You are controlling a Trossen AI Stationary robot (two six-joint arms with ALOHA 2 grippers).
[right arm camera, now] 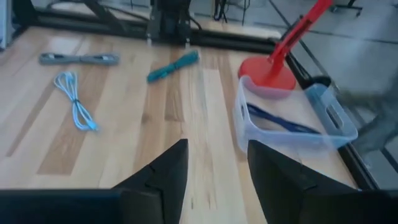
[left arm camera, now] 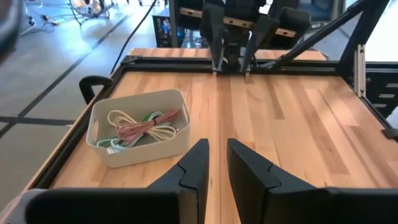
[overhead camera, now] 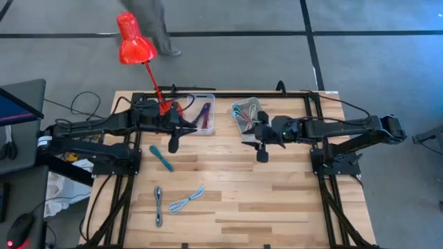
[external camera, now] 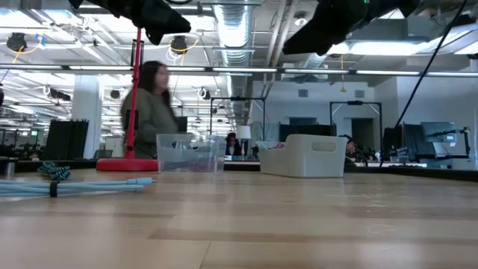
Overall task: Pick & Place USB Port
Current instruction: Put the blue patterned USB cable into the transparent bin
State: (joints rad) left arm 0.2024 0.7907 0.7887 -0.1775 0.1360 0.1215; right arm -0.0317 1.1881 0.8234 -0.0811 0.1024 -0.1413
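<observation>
Coiled cables are held in the white bin near the bench's far edge; a blue cable lies in the clear bin. Both left gripper and right gripper jaws are spread, empty, above the bench.

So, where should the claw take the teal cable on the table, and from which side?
Probably from straight above, at the middle of the teal cable. It lies flat as a short bundle, diagonal on the wood, so the fingers would close across its narrow width. The left claw is nearest, hovering open beside it.
</observation>
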